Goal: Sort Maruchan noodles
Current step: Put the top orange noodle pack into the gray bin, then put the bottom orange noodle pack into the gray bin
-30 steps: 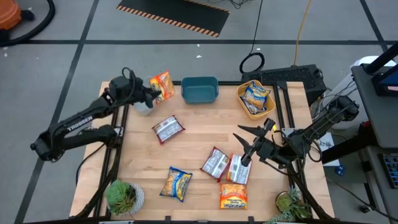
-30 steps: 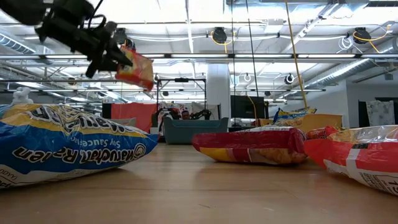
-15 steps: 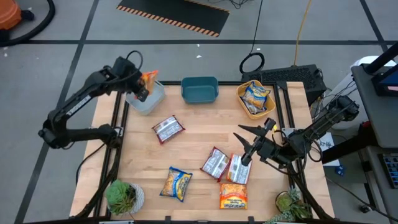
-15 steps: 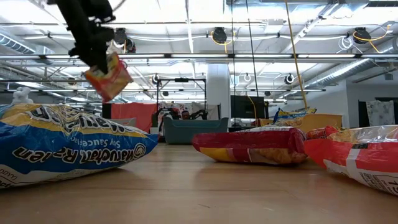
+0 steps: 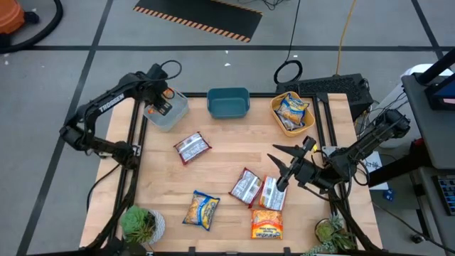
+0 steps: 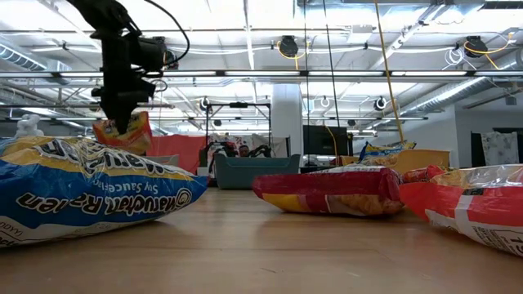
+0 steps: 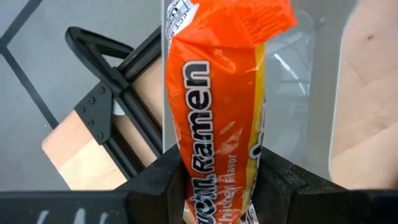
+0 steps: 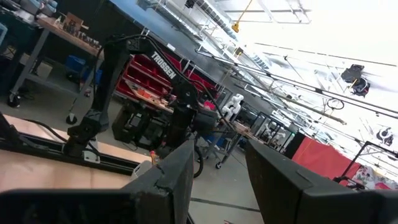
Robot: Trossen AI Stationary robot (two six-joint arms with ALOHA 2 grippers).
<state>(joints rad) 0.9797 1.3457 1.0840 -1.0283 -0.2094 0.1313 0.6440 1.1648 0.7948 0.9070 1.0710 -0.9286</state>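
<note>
My left end effector [image 5: 161, 99] hangs over the clear grey tub [image 5: 174, 114] at the far left corner of the tabletop [image 5: 220, 163], pinching an orange ramen packet [image 7: 217, 106] between its two fingers [image 7: 158, 180]. From my left wrist the packet stands on end between them, with the tub's transparent wall behind it. In the low view the packet's lower end [image 6: 122, 135] dangles below the end effector [image 6: 121, 102].

My right end effector [image 5: 283, 165] waits above the right side of the tabletop, fingers partly open and holding nothing; from its wrist the two fingers [image 8: 177, 174] stand apart, looking out at the room.

Next to the grey tub along the far edge sits the teal tub [image 5: 228, 103], and farther right the yellow tub [image 5: 279, 117] with a yellow-and-blue packet [image 5: 293, 110] inside it. On the bare wood lie five packets: a silver-white and red one [image 5: 191, 147] near the middle, two more of that kind [image 5: 246, 187] [image 5: 272, 193] side by side just beneath my right end effector, an orange one [image 5: 266, 224] near the front edge touching them, and a yellow-and-blue one [image 5: 202, 210] toward the front left. Small potted plants [image 5: 140, 224] [image 5: 331, 233] stand at the two front corners.
</note>
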